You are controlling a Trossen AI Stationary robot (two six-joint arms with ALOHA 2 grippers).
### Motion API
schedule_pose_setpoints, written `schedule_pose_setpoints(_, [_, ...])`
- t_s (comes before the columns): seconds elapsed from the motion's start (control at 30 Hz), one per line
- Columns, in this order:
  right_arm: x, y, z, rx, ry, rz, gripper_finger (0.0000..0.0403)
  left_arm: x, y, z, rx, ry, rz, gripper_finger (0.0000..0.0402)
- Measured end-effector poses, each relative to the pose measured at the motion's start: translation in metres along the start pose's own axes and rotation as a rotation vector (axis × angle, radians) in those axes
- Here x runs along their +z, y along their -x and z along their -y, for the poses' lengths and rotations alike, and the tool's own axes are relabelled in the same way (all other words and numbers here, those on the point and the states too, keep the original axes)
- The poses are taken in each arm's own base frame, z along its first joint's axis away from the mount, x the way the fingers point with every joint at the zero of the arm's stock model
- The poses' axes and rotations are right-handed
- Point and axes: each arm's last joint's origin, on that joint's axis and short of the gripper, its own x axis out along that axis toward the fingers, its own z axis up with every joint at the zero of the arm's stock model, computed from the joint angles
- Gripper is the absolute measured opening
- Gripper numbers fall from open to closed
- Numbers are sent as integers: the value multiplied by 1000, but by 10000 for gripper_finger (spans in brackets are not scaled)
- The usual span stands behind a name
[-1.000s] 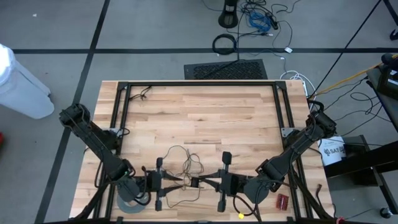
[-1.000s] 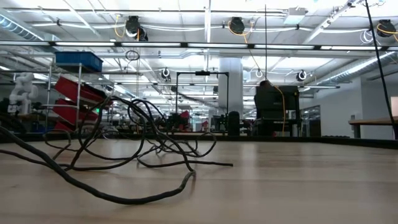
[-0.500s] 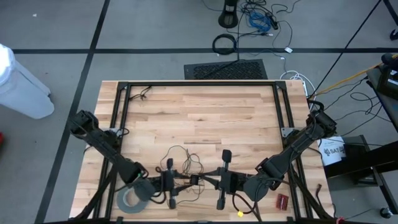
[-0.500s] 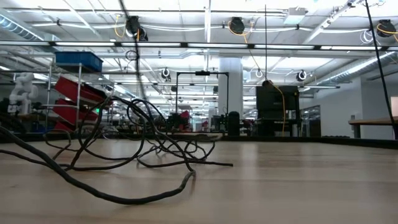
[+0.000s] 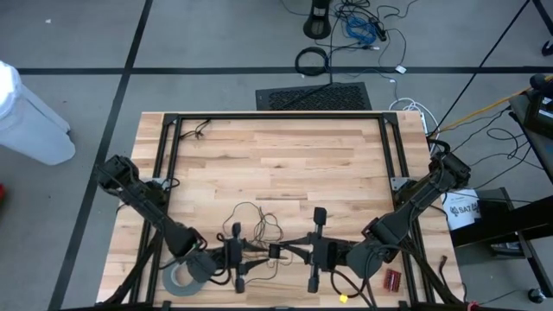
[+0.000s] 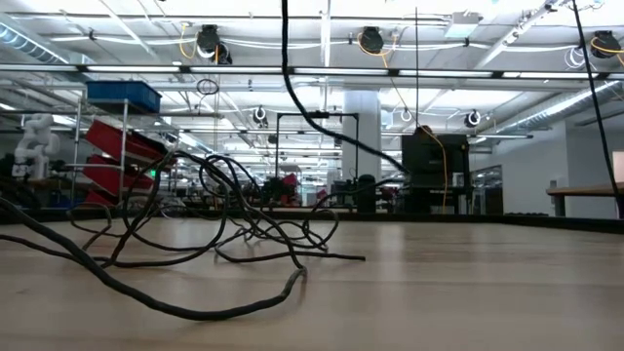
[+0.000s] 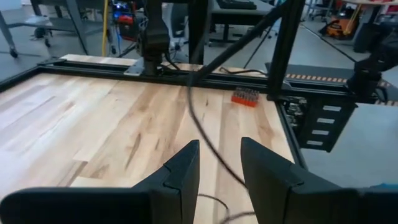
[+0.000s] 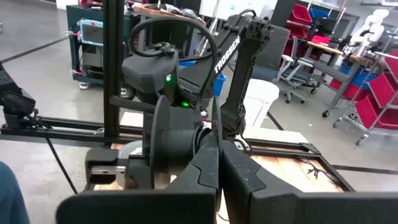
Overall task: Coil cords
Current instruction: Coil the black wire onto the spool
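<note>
Cord (image 5: 256, 226) between left pincer (image 5: 251, 257), right pincer (image 5: 289, 253)

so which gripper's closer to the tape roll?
Left. The left gripper extends from a wrist that sits right beside the grey tape roll at the table's near-left edge. The right gripper faces it from the far side, across the thin cord.

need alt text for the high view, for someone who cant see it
From above, two dark robot arms meet at the near edge of a wooden table, the left gripper and shut right gripper facing each other over a loose tangle of thin dark cord. A grey tape roll lies under the left arm.
</note>
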Motion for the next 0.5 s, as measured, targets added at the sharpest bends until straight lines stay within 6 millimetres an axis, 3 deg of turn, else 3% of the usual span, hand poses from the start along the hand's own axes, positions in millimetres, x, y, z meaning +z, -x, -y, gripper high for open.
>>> schedule_pose_setpoints(0.5, [0, -12, 11, 38, 12, -1, 0, -3, 11, 7, 73, 28, 28, 124])
